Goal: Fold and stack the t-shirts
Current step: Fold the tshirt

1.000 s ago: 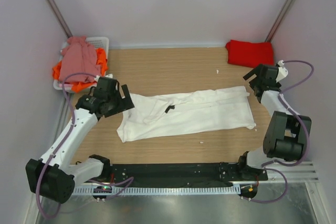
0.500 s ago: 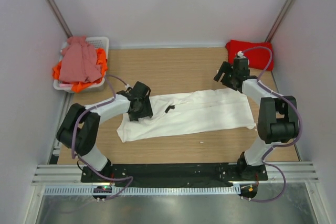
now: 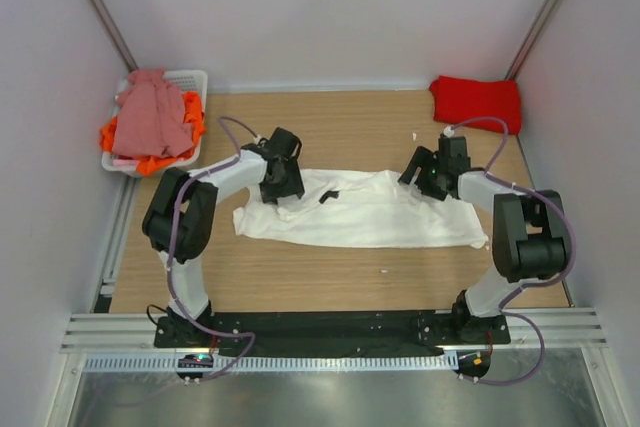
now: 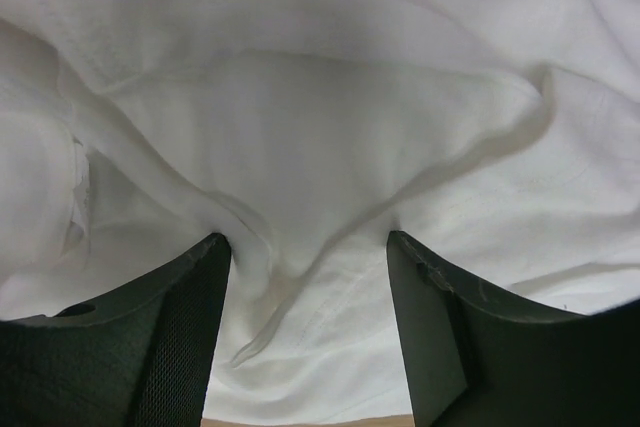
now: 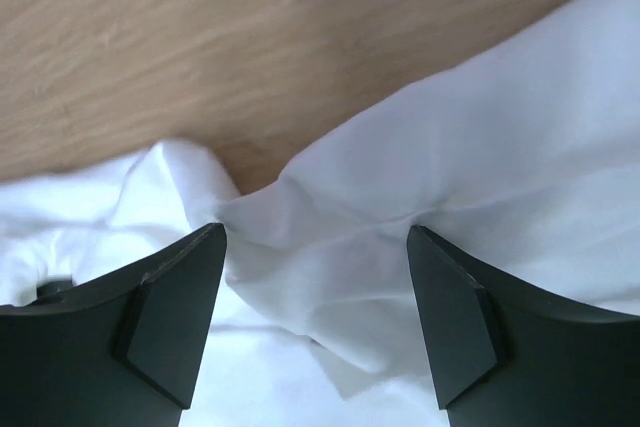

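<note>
The large white t-shirt (image 3: 370,215) lies stretched out left to right across the middle of the table, its small black print (image 3: 328,194) facing up. My left gripper (image 3: 283,180) is down on the shirt's far left part. In the left wrist view it (image 4: 310,282) is open, with rumpled white cloth (image 4: 330,137) between the fingers (image 4: 170,337). My right gripper (image 3: 428,173) is down on the shirt's far edge, right of the middle. It (image 5: 315,252) is open over a white fold (image 5: 470,177). The red t-shirt (image 3: 477,102) lies folded at the far right corner.
The white slotted basket (image 3: 192,78) stands at the far left, with a dusty pink shirt (image 3: 150,119) heaped over orange cloth (image 3: 192,113). Bare wooden table (image 5: 200,37) shows beyond the shirt's far edge. Pale walls close in both sides.
Both arms have swung in from the sides and come down on the white shirt's far edge. The shirt's left end has drawn up away from the near side.
</note>
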`<state>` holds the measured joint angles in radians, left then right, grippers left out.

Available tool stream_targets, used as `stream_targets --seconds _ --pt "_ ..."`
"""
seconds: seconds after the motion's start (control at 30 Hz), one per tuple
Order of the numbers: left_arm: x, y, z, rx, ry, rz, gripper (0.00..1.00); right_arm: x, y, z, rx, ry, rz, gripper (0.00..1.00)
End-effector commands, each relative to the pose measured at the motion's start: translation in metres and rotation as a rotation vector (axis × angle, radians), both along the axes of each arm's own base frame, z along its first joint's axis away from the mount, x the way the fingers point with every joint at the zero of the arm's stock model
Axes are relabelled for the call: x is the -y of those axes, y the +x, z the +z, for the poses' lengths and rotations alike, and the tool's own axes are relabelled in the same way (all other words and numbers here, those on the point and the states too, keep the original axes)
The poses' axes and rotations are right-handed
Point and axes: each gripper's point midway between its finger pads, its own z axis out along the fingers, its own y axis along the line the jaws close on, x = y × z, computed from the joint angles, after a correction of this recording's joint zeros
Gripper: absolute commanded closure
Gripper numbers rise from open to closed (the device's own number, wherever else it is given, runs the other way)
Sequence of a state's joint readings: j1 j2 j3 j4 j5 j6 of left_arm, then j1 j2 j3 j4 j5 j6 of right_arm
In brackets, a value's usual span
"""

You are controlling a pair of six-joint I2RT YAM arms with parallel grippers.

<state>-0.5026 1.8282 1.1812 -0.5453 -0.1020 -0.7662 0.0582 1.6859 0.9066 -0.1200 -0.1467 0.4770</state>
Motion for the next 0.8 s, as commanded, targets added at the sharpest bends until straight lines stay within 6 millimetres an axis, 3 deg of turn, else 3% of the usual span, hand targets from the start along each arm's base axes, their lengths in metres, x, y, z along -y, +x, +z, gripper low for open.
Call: stream_targets --seconds 0.0,0.03,0.07,0.1,0.13,0.17,0.2,0.23,0.27,0.3,0.33,0.37,0.4,0.43,0.47,0.57,0.6,0.67,0.7,0.73,0.77 --pt "0.006 0.060 0.003 0.052 0.004 0.009 0.35 -0.023 -0.092 -0.040 -0.254 0.057 0.020 0.20" --pt "0.003 0.076 -0.019 0.020 0.039 0.000 0.35 -0.027 -0.095 -0.033 -0.240 0.087 -0.032 0.20" --pt "0.015 0.117 0.005 0.070 0.028 0.010 0.34 -0.035 -0.089 -0.010 -0.150 0.122 -0.041 0.20" --pt "0.020 0.136 0.006 0.067 0.018 0.010 0.36 -0.056 -0.106 -0.011 -0.162 0.152 -0.017 0.20" --pt "0.019 0.147 -0.044 -0.034 0.035 0.006 0.37 -0.073 -0.112 -0.003 -0.148 0.189 -0.002 0.20" --pt "0.044 0.191 0.007 0.063 -0.060 -0.023 0.38 -0.096 -0.111 0.016 -0.115 0.281 -0.039 0.20" --pt "0.058 0.208 0.014 0.087 -0.117 -0.048 0.37 -0.148 -0.142 0.024 -0.127 0.327 0.106 0.20" --pt "0.072 0.222 0.017 0.117 -0.183 -0.083 0.36 -0.176 -0.153 0.036 -0.115 0.373 0.169 0.20" --pt "0.103 0.244 0.042 0.220 -0.339 -0.168 0.33 -0.201 -0.173 0.044 -0.143 0.382 0.227 0.18" --pt "0.115 0.251 0.055 0.268 -0.397 -0.204 0.28 -0.224 -0.170 0.069 -0.099 0.366 0.270 0.16" --pt "0.117 0.242 0.030 0.214 -0.416 -0.219 0.25 -0.242 -0.191 0.079 -0.084 0.320 0.340 0.15" --pt "0.128 0.255 0.087 0.372 -0.480 -0.275 0.21 -0.241 -0.191 0.094 -0.068 0.269 0.331 0.12" --pt "0.129 0.252 0.095 0.398 -0.497 -0.298 0.13 -0.236 -0.187 0.107 -0.015 0.246 0.313 0.10" --pt "0.127 0.243 0.084 0.377 -0.493 -0.313 0.08 -0.229 -0.179 0.115 0.030 0.219 0.280 0.09" --pt "0.127 0.240 0.118 0.434 -0.497 -0.341 0.04 -0.222 -0.175 0.127 0.051 0.186 0.263 0.08" --pt "0.116 0.227 0.155 0.458 -0.459 -0.384 0.00 -0.197 -0.153 0.151 0.155 0.045 0.197 0.05" --pt "0.110 0.220 0.190 0.514 -0.446 -0.393 0.00 -0.192 -0.148 0.156 0.176 0.010 0.194 0.05" --pt "0.092 0.211 0.202 0.516 -0.398 -0.361 0.00 -0.180 -0.129 0.165 0.210 -0.044 0.144 0.04" --pt "0.082 0.199 0.242 0.580 -0.396 -0.357 0.00 -0.177 -0.122 0.167 0.221 -0.057 0.135 0.03" --pt "0.066 0.193 0.233 0.556 -0.362 -0.321 0.00 -0.171 -0.114 0.165 0.225 -0.080 0.129 0.03" --pt "0.055 0.186 0.246 0.573 -0.348 -0.300 0.00 -0.165 -0.098 0.167 0.239 -0.059 0.102 0.03"
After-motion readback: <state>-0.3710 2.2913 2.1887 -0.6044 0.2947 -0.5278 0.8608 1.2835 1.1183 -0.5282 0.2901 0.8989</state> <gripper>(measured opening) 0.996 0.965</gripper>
